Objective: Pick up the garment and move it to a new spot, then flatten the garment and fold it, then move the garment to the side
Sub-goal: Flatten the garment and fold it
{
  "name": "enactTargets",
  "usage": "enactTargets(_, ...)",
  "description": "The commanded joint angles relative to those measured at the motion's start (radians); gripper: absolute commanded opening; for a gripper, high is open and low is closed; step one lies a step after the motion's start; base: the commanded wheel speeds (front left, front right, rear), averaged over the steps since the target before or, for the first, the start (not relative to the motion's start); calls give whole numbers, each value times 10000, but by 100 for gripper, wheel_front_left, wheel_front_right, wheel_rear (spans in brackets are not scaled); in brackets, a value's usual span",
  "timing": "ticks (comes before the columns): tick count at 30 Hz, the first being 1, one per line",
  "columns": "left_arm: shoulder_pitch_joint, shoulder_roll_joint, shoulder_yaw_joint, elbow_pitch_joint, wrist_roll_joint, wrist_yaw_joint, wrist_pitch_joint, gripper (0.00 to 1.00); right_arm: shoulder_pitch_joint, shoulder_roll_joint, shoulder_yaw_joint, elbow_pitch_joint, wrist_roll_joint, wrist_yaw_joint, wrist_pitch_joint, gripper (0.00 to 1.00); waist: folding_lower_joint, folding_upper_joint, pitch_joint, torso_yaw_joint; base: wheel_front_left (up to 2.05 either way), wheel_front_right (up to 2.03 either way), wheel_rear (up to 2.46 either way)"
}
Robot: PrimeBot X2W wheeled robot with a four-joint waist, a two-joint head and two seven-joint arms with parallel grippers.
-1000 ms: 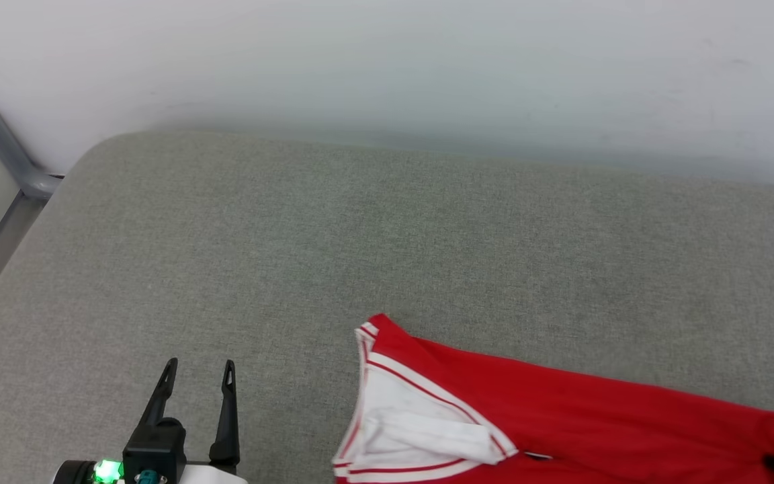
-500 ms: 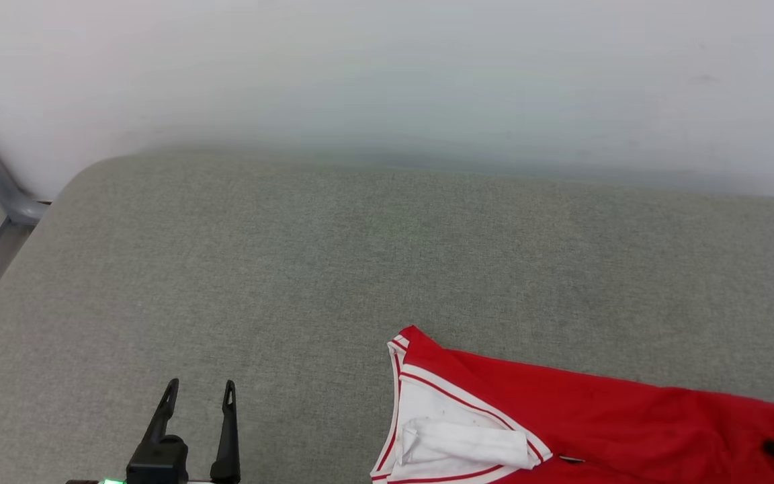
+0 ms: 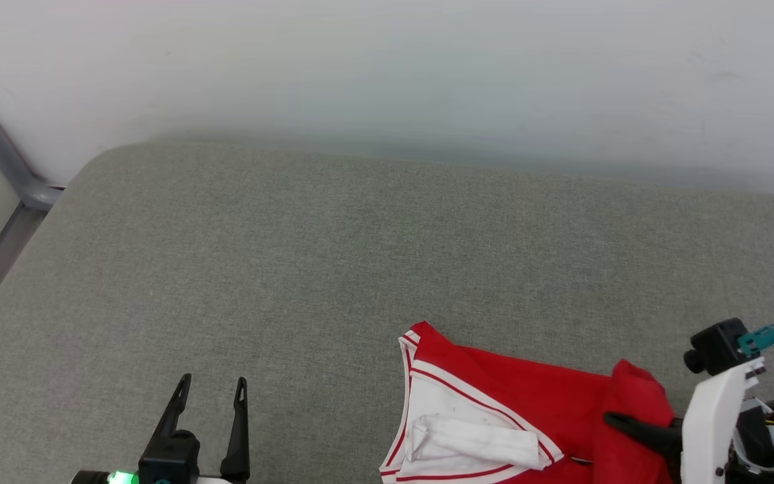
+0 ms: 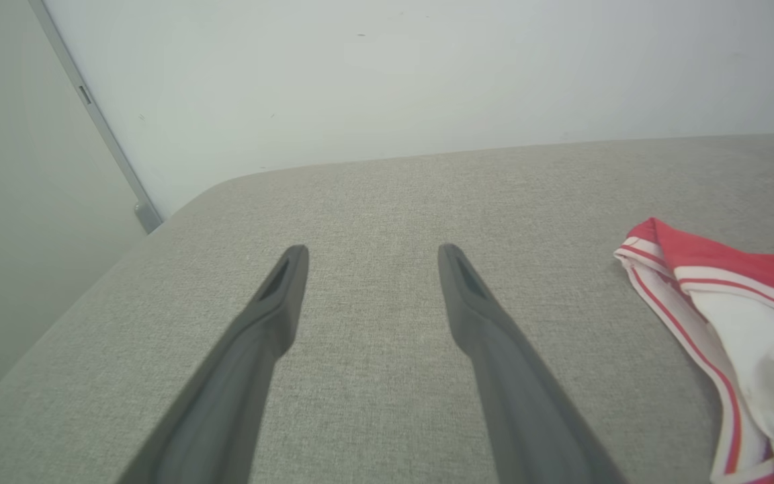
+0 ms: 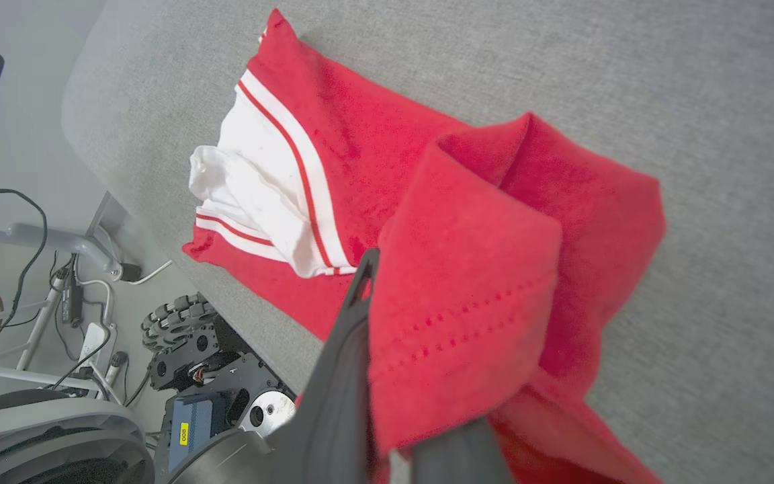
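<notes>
The shirt [image 3: 514, 400] lies on the tabletop [image 3: 293, 269] with a raised red fold clamped in the right pincer [image 3: 619, 425], the left pincer [image 3: 213, 380] gaping empty well to its left; folding is underway, and laying the fold down likely follows.

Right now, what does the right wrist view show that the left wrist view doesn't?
Right wrist view: the right gripper shut on a raised red fold of the garment, plus the wheeled base and cables. Left wrist view: the left gripper open and empty above bare grey cushion, the white wall and a grey post. Both: the garment's white collar area with red-and-white trim, lying on the cushion.
</notes>
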Motion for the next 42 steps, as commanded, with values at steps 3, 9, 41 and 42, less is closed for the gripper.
enactTargets(3,-199,-89,14,32,61,-56,-26,100,-439,414,317,-117,-329,-5,163,0,0,0,129,141,0,0,0)
enactTargets(9,-445,-249,-34,94,151,-189,-26,100,-1464,1256,1268,171,-928,-5,372,0,0,0,406,353,0,0,0)
enactTargets(41,-521,-435,52,409,428,-519,-26,100,-2460,1685,1425,1850,-3741,-7,-5411,100,0,0,67,-496,0,0,0)
enactTargets(42,-510,-422,57,410,415,-530,-26,100,-2315,1750,1131,1801,-4071,-5,-5670,100,0,0,21,-582,0,0,0)
